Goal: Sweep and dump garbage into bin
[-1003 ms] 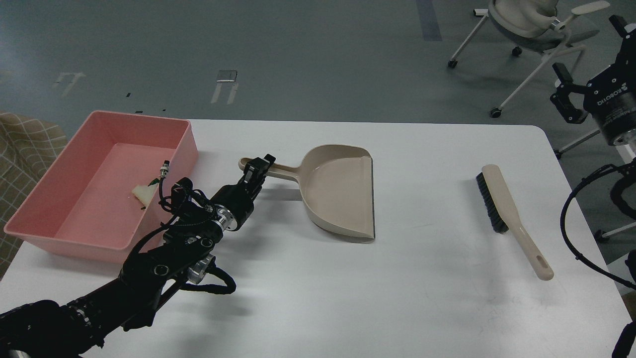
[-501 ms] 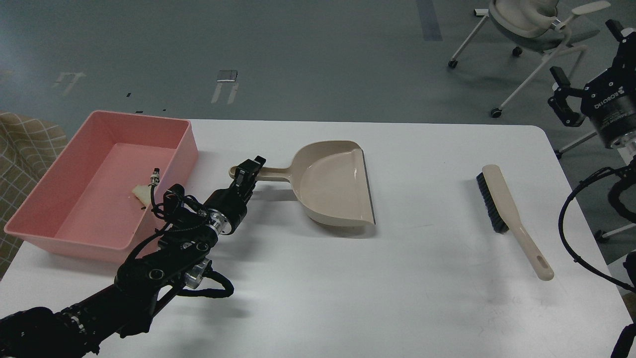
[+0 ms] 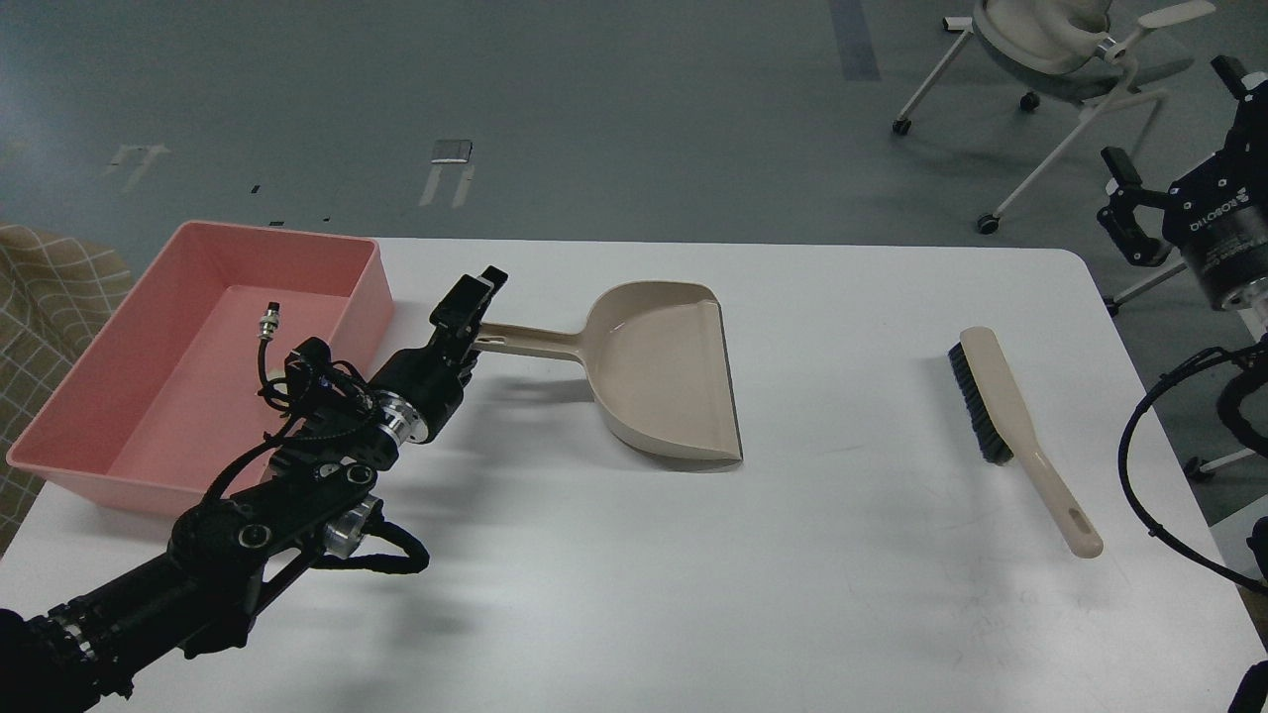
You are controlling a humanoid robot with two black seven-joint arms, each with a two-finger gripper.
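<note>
The dustpan [image 3: 666, 371] lies empty on the white counter [image 3: 634, 574] at centre frame, its handle end below the open fingers of the left gripper [image 3: 468, 307]. No garbage is seen on the counter or in the visible part of the pink bin [image 3: 149, 327] at upper left, part of it hidden by the arm. The brush [image 3: 1010, 426] lies ungrasped at right. The right gripper [image 3: 1179, 213], at the right edge, is spread open and empty. The task is judged nearly finished.

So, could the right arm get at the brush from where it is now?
Probably yes. The brush lies alone on the right part of the table, with nothing on or against it. The right gripper is raised beyond the table's right edge, jaws open and empty.
</note>
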